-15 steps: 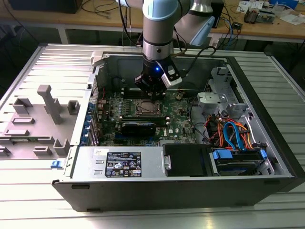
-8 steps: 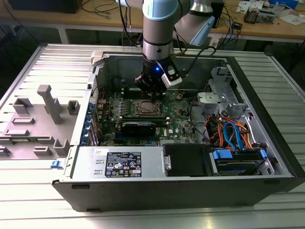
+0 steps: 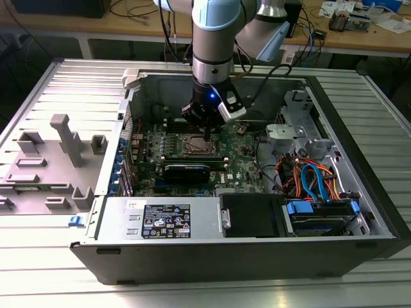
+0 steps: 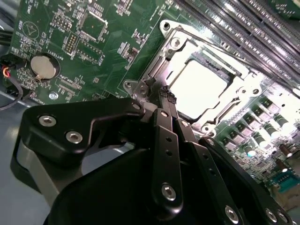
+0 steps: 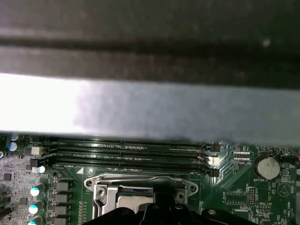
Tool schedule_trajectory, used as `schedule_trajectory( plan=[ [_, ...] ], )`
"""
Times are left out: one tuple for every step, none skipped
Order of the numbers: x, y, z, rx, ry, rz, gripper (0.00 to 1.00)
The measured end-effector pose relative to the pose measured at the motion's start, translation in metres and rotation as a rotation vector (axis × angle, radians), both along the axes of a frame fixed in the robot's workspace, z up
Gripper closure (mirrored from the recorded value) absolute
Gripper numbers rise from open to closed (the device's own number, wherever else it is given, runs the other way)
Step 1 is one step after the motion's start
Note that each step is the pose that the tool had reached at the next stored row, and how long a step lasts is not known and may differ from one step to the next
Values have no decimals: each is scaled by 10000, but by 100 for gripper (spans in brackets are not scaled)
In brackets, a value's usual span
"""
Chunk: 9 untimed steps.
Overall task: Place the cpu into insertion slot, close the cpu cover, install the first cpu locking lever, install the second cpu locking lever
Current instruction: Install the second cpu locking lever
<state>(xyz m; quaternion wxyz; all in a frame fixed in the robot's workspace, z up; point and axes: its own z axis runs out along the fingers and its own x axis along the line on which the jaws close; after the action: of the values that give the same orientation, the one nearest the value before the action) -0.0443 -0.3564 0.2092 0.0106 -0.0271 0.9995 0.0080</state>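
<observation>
Inside the open computer case (image 3: 359,192), my claw (image 4: 165,96) hangs pinched shut with nothing in it, at the edge of the closed cpu cover (image 4: 213,63). Through its window shows the cpu (image 4: 201,89), seated beside the memory slots (image 5: 131,152); a coin battery (image 4: 42,66) lies nearby.

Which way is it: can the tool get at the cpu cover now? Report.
Probably yes. The tool hangs right at the edge of the cpu cover, which lies flat over the cpu, and nothing stands between them.

the cpu (image 4: 202,89) top is bright smooth metal; its cover (image 4: 161,63) is dull silver metal; the gripper (image 4: 165,101) is matt black.
</observation>
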Motion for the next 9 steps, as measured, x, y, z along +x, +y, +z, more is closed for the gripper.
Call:
schedule_trajectory(
  plan=[
    [0,-3,8,0,0,-1,89],
    [-1,-5,23,2,-1,-2,89],
    [-1,-6,32,1,0,-2,89],
    [0,-8,34,2,-1,0,89],
    [0,-13,34,2,-2,0,89],
    [0,-23,34,1,-1,1,89],
    [0,-35,34,1,-1,0,89],
    [0,-48,34,0,-1,-1,89],
    [0,-57,34,-2,-1,0,89]
  ],
)
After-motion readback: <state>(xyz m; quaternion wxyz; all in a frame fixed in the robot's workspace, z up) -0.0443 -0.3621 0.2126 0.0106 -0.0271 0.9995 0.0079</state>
